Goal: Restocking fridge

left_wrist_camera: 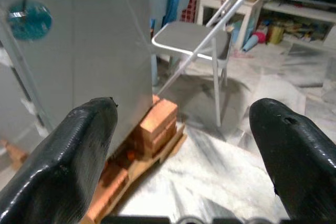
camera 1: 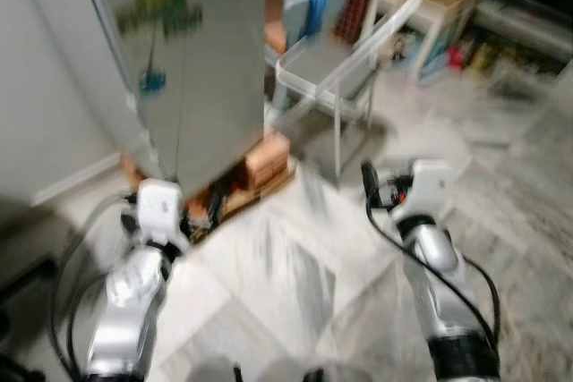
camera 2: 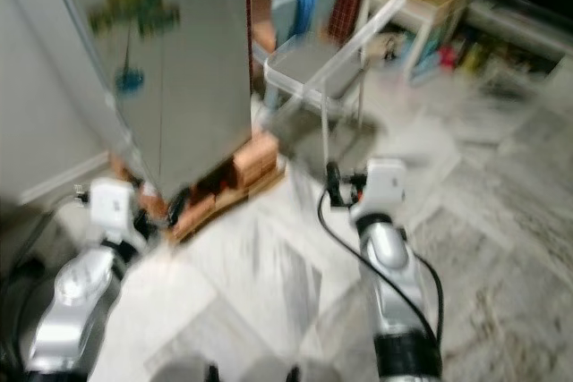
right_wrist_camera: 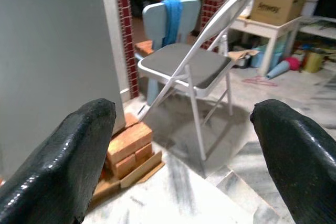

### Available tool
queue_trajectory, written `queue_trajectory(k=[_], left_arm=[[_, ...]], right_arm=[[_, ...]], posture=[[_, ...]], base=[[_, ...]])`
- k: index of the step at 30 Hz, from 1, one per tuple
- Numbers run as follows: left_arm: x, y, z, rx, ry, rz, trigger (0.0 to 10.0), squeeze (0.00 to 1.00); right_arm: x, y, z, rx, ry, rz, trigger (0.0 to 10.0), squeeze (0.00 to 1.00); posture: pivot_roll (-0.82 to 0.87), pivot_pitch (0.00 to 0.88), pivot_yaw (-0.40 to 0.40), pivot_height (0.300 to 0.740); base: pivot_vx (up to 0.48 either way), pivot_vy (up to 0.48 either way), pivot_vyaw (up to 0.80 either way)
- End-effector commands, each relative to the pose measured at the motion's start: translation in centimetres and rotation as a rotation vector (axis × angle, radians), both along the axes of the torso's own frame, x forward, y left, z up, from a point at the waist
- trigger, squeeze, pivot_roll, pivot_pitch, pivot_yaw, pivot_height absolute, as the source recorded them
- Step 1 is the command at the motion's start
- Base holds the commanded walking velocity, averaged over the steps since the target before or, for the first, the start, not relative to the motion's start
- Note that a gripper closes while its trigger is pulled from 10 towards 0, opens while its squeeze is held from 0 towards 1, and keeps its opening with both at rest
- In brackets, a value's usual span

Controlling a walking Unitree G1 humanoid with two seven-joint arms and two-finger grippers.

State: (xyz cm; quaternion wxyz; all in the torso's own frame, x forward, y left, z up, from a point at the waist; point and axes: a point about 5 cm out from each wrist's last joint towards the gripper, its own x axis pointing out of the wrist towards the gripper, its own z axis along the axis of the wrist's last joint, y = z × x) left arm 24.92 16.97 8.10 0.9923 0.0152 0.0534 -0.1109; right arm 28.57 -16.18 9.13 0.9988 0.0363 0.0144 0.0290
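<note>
The grey fridge (camera 1: pixel 179 60) stands shut at the left, raised on bricks (camera 1: pixel 267 160) and a wooden pallet. Both head views are blurred. My two silver arms reach forward low over the marble floor, the left arm (camera 1: pixel 134 292) near the fridge's front corner, the right arm (camera 1: pixel 439 266) out on the floor. In the left wrist view my left gripper (left_wrist_camera: pixel 184 124) is open, its black fingers (left_wrist_camera: pixel 79 156) wide apart with nothing between them. My right gripper (right_wrist_camera: pixel 184 124) is likewise open and holds nothing; its fingers (right_wrist_camera: pixel 73 150) frame the bricks and a chair.
A grey folding chair (right_wrist_camera: pixel 184 64) stands just right of the fridge. Behind it is a light-blue chair (right_wrist_camera: pixel 170 17) with a blue cloth. A white table (right_wrist_camera: pixel 273 27) with a cardboard box (right_wrist_camera: pixel 275 3) and floor clutter lies at the far right. Marble floor (camera 1: pixel 295 275) stretches ahead.
</note>
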Motion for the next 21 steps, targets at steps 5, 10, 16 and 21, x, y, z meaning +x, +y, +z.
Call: queue_trajectory(k=[5, 10, 16, 21], left_arm=[[0.0, 0.84, -0.06, 0.01, 0.008, 0.035, 10.0, 0.0], [-0.05, 1.02, -0.23, -0.007, 0.018, 0.065, 10.0, 0.0], [-0.3, 1.03, -0.55, -0.034, 0.038, 0.088, 10.0, 0.0], [-0.47, 1.04, -0.59, -0.047, 0.043, 0.092, 10.0, 0.0]], right_arm=[[0.31, 0.81, 0.52, 0.009, -0.021, 0.025, 10.0, 0.0], [0.26, 0.82, 0.33, 0.018, -0.009, 0.025, 10.0, 0.0], [0.31, 0.74, 0.3, 0.016, -0.004, 0.025, 10.0, 0.0], [0.36, 0.72, 0.21, 0.016, 0.002, 0.019, 10.0, 0.0]], posture=[[0.09, 0.044, -0.061, 0.74], [0.09, 0.045, -0.067, 0.74], [0.09, 0.048, -0.073, 0.74], [0.09, 0.052, -0.072, 0.74]], base=[[0.298, 0.376, -0.41], [0.053, 0.453, 0.0], [0.0, 0.48, 0.0], [0.0, 0.48, 0.0]])
